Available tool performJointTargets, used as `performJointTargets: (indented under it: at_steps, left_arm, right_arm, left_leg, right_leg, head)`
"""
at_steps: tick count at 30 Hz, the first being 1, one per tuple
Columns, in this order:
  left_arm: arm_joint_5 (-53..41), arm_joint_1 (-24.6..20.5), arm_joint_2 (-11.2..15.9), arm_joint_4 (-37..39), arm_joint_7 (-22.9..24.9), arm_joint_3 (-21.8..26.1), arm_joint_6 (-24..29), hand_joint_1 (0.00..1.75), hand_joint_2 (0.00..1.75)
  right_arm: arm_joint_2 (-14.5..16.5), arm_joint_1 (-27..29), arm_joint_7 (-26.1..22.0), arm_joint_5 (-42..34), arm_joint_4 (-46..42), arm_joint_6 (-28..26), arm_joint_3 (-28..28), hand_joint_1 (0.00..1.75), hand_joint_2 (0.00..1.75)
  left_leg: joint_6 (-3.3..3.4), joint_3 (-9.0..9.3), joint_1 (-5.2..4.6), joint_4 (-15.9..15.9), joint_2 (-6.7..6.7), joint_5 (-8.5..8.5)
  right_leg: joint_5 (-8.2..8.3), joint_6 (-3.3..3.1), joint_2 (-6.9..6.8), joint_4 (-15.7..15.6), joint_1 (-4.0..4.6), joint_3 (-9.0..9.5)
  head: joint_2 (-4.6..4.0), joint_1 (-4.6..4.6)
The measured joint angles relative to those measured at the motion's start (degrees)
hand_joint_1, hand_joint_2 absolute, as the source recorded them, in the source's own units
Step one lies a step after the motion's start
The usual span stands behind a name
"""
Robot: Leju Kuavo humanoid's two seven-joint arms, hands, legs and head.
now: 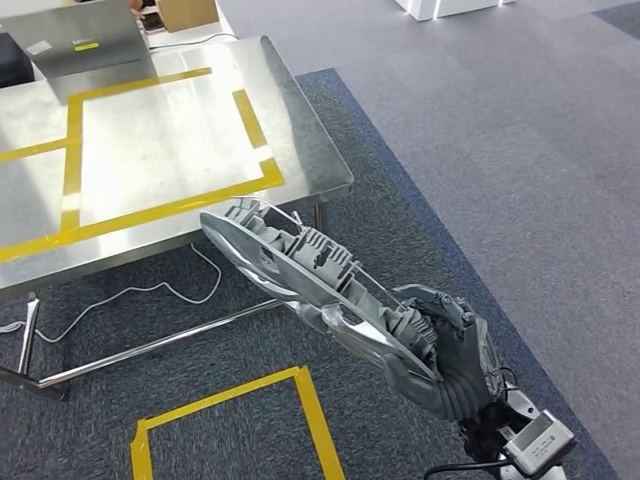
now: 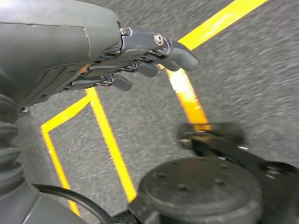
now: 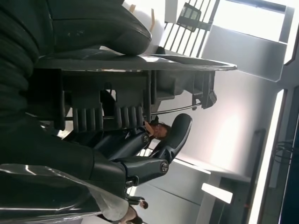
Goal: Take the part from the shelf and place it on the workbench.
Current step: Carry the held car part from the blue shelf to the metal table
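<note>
My right hand (image 1: 453,352) grips one end of a long grey ribbed part (image 1: 302,262) with a shiny silver edge. The part juts up and to the left, its far tip just in front of the near right corner of the steel workbench (image 1: 302,130), above the carpet. In the right wrist view the part (image 3: 141,65) runs along my right hand (image 3: 134,158), whose thumb and fingers close around it. My left hand (image 2: 141,60) hangs over the carpet with its fingers loosely curled and close together, holding nothing.
The workbench top carries a rectangle of yellow tape (image 1: 249,120) and a grey laptop-like device (image 1: 83,45) at its far end. A white cable (image 1: 136,292) trails on the carpet under the bench. Yellow tape (image 1: 309,400) marks a square on the floor close by.
</note>
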Motion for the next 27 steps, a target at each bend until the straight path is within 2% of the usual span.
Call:
performJointTargets:
  at_steps: [1,2,3,4,5,6,7,8,9,10,11,12,13,14,15,16,18,19,20,22,24,25,27]
  left_arm:
    - [0.0,0.25,-0.01,0.11,0.0,-0.12,0.0,0.0,1.75]
    - [-0.01,0.5,-0.04,0.29,0.0,-0.33,0.0,0.0,1.75]
    - [0.04,0.72,-0.04,0.46,0.04,-0.56,-0.01,0.0,1.75]
    - [0.05,0.84,-0.06,0.61,0.03,-0.75,-0.01,0.0,1.75]
    - [0.07,0.77,-0.05,0.71,-0.02,-0.86,-0.02,0.0,1.75]
    - [0.12,0.58,-0.02,0.74,-0.11,-0.84,-0.03,0.0,1.75]
    - [0.11,0.36,-0.02,0.76,-0.28,-0.8,-0.05,0.0,1.75]
    - [0.14,0.14,0.01,0.8,-0.42,-0.81,-0.1,0.0,1.75]
    - [0.19,-0.04,0.02,0.86,-0.52,-0.91,-0.19,0.0,1.75]
    - [0.26,-0.19,0.0,0.93,-0.6,-1.09,-0.33,0.0,1.75]
    - [0.33,-0.31,-0.03,1.02,-0.66,-1.27,-0.55,0.0,1.75]
    - [0.42,-0.44,-0.08,1.13,-0.74,-1.43,-0.81,0.0,1.75]
    - [0.52,-0.57,-0.15,1.27,-0.88,-1.55,-1.11,0.0,1.75]
    - [0.6,-0.73,-0.2,1.46,-1.1,-1.68,-1.45,0.0,1.75]
    - [0.71,-0.91,-0.25,1.68,-1.33,-1.87,-1.73,0.0,1.75]
    - [0.84,-1.12,-0.29,1.92,-1.56,-2.18,-1.94,0.0,1.75]
    - [1.0,-1.75,-0.45,2.44,-1.82,-3.1,-2.15,0.0,1.75]
    - [1.02,-2.13,-0.5,2.66,-1.88,-3.6,-2.17,0.0,1.75]
    - [1.0,-2.59,-0.54,2.81,-1.93,-4.02,-2.14,0.0,1.75]
    - [0.92,-3.37,-0.42,2.91,-2.05,-4.54,-1.95,0.0,1.75]
    - [0.88,-4.01,-0.2,2.91,-2.2,-5.02,-1.64,0.0,1.75]
    - [0.94,-4.22,-0.05,2.91,-2.27,-5.33,-1.48,0.0,1.75]
    - [1.12,-4.39,0.22,2.92,-2.38,-5.91,-1.21,0.0,1.75]
  right_arm:
    - [-0.01,0.03,0.0,-0.01,0.05,0.0,0.02,1.75,1.75]
    - [0.0,0.06,-0.02,-0.03,0.2,0.0,0.04,1.75,1.75]
    - [0.01,0.11,-0.02,-0.07,0.34,-0.03,0.07,1.75,1.75]
    - [0.01,0.13,0.01,-0.05,0.43,-0.07,0.11,1.75,1.75]
    - [0.02,0.06,0.04,-0.04,0.44,-0.11,0.17,1.75,1.75]
    - [0.02,-0.07,0.09,0.0,0.37,-0.16,0.25,1.75,1.75]
    - [0.02,-0.25,0.07,0.03,0.29,-0.15,0.33,1.75,1.75]
    - [0.02,-0.5,-0.01,0.02,0.26,-0.09,0.43,1.75,1.75]
    - [0.02,-0.75,-0.13,0.0,0.26,0.08,0.53,1.75,1.75]
    - [0.02,-0.97,-0.29,0.02,0.26,0.33,0.63,1.75,1.75]
    - [0.02,-1.16,-0.42,0.08,0.26,0.61,0.73,1.75,1.75]
    - [0.02,-1.26,-0.53,0.19,0.26,0.89,0.83,1.75,1.75]
    - [0.02,-1.35,-0.66,0.36,0.26,1.15,0.94,1.75,1.75]
    - [0.01,-1.5,-0.84,0.57,0.26,1.42,1.07,1.75,1.75]
    - [-0.02,-1.71,-1.03,0.82,0.26,1.73,1.2,1.75,1.75]
    - [-0.06,-1.93,-1.24,1.15,0.26,2.13,1.38,1.75,1.75]
    - [-0.37,-2.23,-1.62,2.13,0.31,3.1,1.92,1.75,1.75]
    - [-0.54,-2.43,-1.77,2.69,0.29,3.61,2.28,1.75,1.75]
    - [-0.72,-2.72,-1.9,3.2,0.17,4.03,2.62,1.75,1.75]
    - [-1.02,-3.58,-2.05,3.77,-0.18,4.59,3.1,1.75,1.75]
    - [-1.28,-4.21,-2.21,4.01,-0.36,4.87,3.49,1.75,1.75]
    - [-1.31,-4.42,-2.29,4.08,-0.38,4.96,3.72,1.75,1.75]
    - [-1.35,-4.8,-2.4,4.21,-0.38,5.11,4.03,1.75,1.75]
  left_leg:
    - [0.12,-1.55,0.02,-3.14,0.1,4.96]
    - [0.34,-2.95,-0.08,-6.02,0.28,11.08]
    - [0.63,-3.86,-0.34,-8.01,0.42,16.18]
    - [1.06,-4.32,-0.6,-9.1,0.53,19.46]
    - [1.53,-4.23,-0.92,-9.12,0.54,19.52]
    - [2.06,-3.39,-1.05,-9.02,0.36,18.39]
    - [2.57,-2.34,-1.01,-9.25,0.19,17.53]
    - [2.98,-1.02,-0.95,-9.59,0.06,16.71]
    - [3.34,0.51,-0.84,-10.02,-0.05,15.9]
    - [3.58,2.02,-0.8,-10.5,-0.06,14.99]
    - [3.74,3.64,-0.77,-11.04,-0.08,14.08]
    - [3.8,5.34,-0.74,-11.65,-0.17,13.18]
    - [3.79,7.16,-0.71,-12.29,-0.32,12.3]
    - [3.73,9.01,-0.68,-12.92,-0.52,11.4]
    - [3.62,10.83,-0.67,-13.47,-0.85,10.45]
    - [3.47,12.35,-0.66,-13.88,-1.17,9.4]
    - [2.9,14.61,-0.6,-13.9,-2.07,7.0]
    - [2.49,15.26,-0.44,-13.92,-2.55,5.93]
    - [2.09,15.79,-0.31,-13.63,-3.0,5.38]
    - [1.37,15.42,-0.13,-11.72,-3.28,6.18]
    - [0.74,12.36,-0.18,-5.9,-1.95,7.63]
    - [0.44,10.06,-0.15,-2.44,-1.14,7.06]
    - [-0.18,5.41,0.06,2.47,-0.27,3.39]
  right_leg:
    - [-1.16,0.14,0.07,-0.58,0.01,1.55]
    - [-2.41,0.38,0.23,-0.69,0.06,2.92]
    - [-3.67,0.72,0.39,-0.84,0.09,3.79]
    - [-4.61,1.12,0.53,-0.97,0.0,4.75]
    - [-4.96,1.58,0.63,-0.67,-0.13,5.6]
    - [-4.62,2.07,0.62,0.31,-0.29,5.68]
    - [-3.59,2.46,0.56,2.72,-0.45,5.08]
    - [-2.38,2.79,0.5,6.51,-0.49,3.02]
    - [-1.71,3.07,0.45,10.92,-0.51,0.22]
    - [-2.1,3.22,0.4,14.97,-0.54,-3.08]
    - [-3.76,3.28,0.36,17.87,-0.54,-6.38]
    - [-6.33,3.3,0.35,19.34,-0.54,-9.31]
    - [-8.9,3.29,0.32,19.35,-0.51,-11.76]
    - [-10.49,3.21,0.29,18.13,-0.45,-13.69]
    - [-10.04,3.04,0.34,15.86,-0.35,-15.24]
    - [-6.61,2.63,0.72,12.67,-0.18,-16.47]
    - [4.9,1.58,2.5,7.01,0.24,-17.75]
    - [9.02,1.12,3.12,5.89,0.5,-17.86]
    - [10.66,0.68,3.25,5.75,0.73,-17.64]
    - [9.35,-0.16,2.08,5.83,0.94,-16.42]
    - [8.43,-0.77,0.95,4.51,0.67,-14.39]
    - [7.93,-0.87,0.44,3.95,0.47,-13.32]
    - [6.6,-0.85,-0.53,3.48,0.2,-11.44]
  head:
    - [-0.01,-0.01]
    - [-0.02,-0.06]
    - [-0.04,-0.03]
    - [-0.04,0.0]
    - [-0.04,0.0]
    - [-0.03,0.01]
    - [-0.02,0.03]
    - [-0.03,0.1]
    - [-0.03,0.21]
    - [-0.05,0.37]
    - [-0.04,0.41]
    - [-0.04,0.44]
    - [-0.04,0.45]
    - [-0.04,0.46]
    - [-0.03,0.49]
    - [-0.03,0.49]
    - [-0.03,0.32]
    - [-0.03,0.26]
    - [-0.02,0.26]
    - [-0.02,0.4]
    - [-0.02,0.21]
    - [-0.02,0.13]
    - [-0.02,0.02]
